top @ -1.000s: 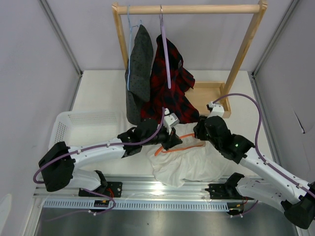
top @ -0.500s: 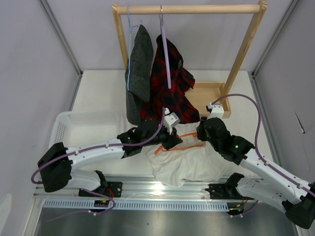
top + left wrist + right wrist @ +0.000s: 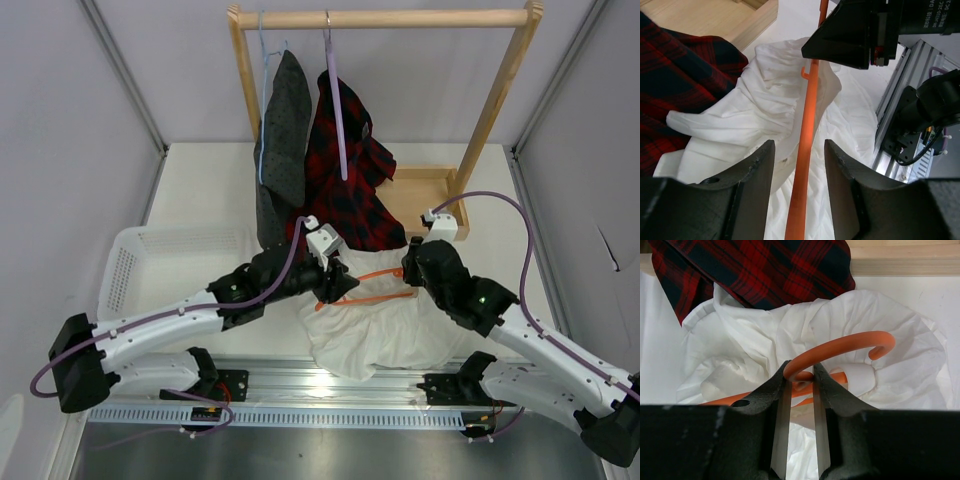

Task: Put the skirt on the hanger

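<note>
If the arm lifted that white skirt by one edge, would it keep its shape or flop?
Probably flop: the white skirt lies crumpled in soft folds, so it would likely drape and sag. Its gathered fabric looks thin, so probably light. It might slip along the smooth orange hanger held above it.

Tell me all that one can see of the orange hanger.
The hanger is thin, bright orange, plastic by its look, with a curved hook and a small notch on one bar. It is held above the white skirt. The right gripper is shut on its neck below the hook. The left gripper stands open astride one bar, not touching it.
</note>
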You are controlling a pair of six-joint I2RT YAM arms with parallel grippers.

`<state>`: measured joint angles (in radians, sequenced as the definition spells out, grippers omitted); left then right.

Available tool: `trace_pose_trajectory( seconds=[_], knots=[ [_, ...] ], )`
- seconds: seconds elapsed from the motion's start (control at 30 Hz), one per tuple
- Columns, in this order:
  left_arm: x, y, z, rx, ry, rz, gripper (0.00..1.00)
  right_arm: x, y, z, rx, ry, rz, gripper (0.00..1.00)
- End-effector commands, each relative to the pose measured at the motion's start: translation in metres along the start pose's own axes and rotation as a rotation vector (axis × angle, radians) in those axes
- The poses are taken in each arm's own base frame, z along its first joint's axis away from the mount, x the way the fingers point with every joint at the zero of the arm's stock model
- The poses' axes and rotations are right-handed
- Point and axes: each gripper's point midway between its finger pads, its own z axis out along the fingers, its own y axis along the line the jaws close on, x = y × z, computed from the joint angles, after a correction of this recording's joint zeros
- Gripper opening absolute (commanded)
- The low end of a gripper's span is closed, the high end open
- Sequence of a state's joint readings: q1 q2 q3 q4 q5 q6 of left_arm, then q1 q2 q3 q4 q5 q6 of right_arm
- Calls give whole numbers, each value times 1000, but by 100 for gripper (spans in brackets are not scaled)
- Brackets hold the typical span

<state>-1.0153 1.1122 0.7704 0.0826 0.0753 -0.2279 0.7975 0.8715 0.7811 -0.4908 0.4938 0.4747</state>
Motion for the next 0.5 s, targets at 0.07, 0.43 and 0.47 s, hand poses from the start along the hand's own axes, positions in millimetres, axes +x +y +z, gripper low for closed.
trace_pose_trajectory(
  seconds=[0.07, 0.43, 0.47],
  knots=[
    [9, 7, -22, -43, 10, 4, 46, 6, -7, -1, 31, 1, 12, 0],
    [51, 40, -42, -235, 102, -76, 31, 12, -16, -4, 53, -1, 24, 0],
    [56, 42, -40, -243, 114, -91, 31, 12, -16, -5, 51, -1, 26, 0]
  ],
)
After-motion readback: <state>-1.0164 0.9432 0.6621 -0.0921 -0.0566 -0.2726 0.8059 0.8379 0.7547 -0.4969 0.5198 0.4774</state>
